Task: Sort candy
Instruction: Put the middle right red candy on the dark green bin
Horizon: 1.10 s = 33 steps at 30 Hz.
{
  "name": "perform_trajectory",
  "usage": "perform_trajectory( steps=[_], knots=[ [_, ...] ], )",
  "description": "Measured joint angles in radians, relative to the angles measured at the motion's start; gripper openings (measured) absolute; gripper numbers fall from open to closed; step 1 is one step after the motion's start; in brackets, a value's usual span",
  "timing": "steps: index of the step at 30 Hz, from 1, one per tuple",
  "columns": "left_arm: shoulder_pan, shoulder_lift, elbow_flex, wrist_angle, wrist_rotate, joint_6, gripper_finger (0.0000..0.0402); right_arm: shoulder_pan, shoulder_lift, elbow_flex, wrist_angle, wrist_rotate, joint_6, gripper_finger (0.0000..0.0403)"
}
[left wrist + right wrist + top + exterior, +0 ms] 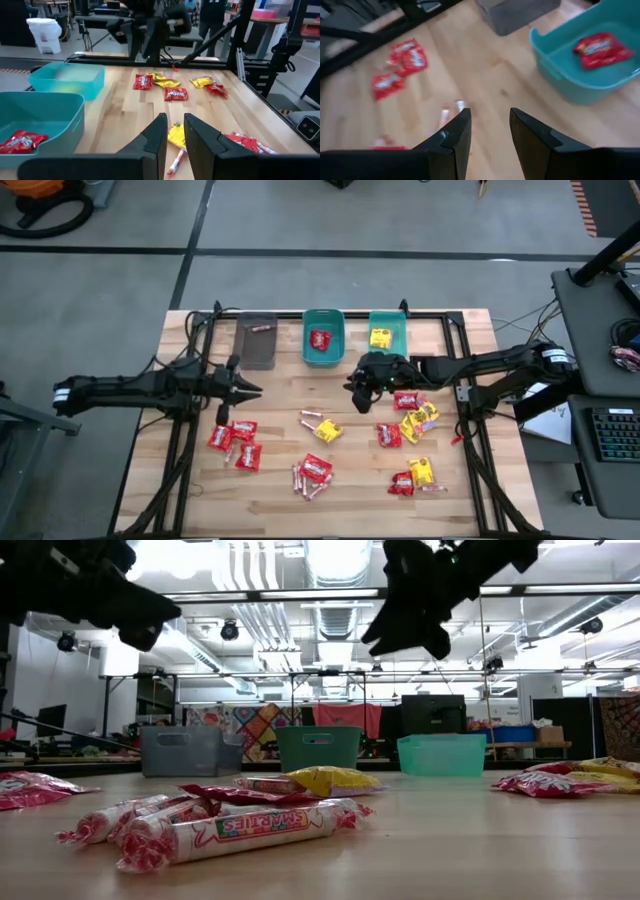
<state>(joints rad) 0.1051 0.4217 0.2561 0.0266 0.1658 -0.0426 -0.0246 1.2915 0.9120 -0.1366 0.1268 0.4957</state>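
A wooden worktop (280, 480) seen from above, with two dark robot arms reaching in from 9 and 3 o'clock.

Along the far edge, around 12 o'clock, stand three bins in a row. The grey bin (257, 340) holds one thin pinkish stick piece. The dark teal bin (323, 337) holds a red packet (320, 339). The lighter teal bin (387, 332) holds a yellow packet (380, 338). This suggests one bin per kind of sweet.

Most of the candy is still loose on the worktop. A cluster of red packets (234, 444) lies toward 8 o'clock. Stick pieces and a yellow packet (327, 430) lie near the centre. More sticks and a red packet (311, 474) lie at 6 o'clock. A mixed red and yellow pile (414, 422) lies toward 4 o'clock, with more near 5 o'clock.

The left gripper (240, 389) hangs above the worktop toward 10 o'clock, just beyond the red cluster. Its fingers (155, 137) stand slightly apart with nothing between them.

The right gripper (372, 378) hangs near 1 o'clock, just in front of the teal bins and beside the mixed pile. Its fingers (457, 132) are spread and empty, probably ready to go down for another piece.

Sorting looks to be at an early stage.
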Motion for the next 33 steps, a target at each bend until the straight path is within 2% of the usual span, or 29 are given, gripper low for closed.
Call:
perform_trajectory(
  steps=[9,12,18,22,27,33],
  knots=[
    [0.0,0.0,-0.01,0.002,0.0,-0.022,0.0048,0.039,0.078,0.077,-0.135,-0.25,0.259,0.0128],
    [0.0,0.002,-0.01,0.008,0.0,-0.021,0.0048,0.065,0.121,0.096,-0.245,-0.309,0.37,0.0128],
    [0.0,0.002,-0.01,0.062,0.0,-0.019,0.0048,0.134,0.206,0.2,-0.617,-0.318,0.558,0.0128],
    [0.0,0.002,-0.01,0.073,0.0,-0.015,0.0048,0.184,0.268,0.303,-0.805,-0.305,0.612,0.0128],
    [0.0,0.002,-0.01,0.071,0.0,-0.015,0.0048,0.238,0.34,0.367,-0.913,-0.293,0.639,0.0128],
    [0.0,0.002,-0.01,0.071,0.0,-0.01,0.0048,0.282,0.375,0.377,-0.937,-0.369,0.707,0.0162]
  ],
)
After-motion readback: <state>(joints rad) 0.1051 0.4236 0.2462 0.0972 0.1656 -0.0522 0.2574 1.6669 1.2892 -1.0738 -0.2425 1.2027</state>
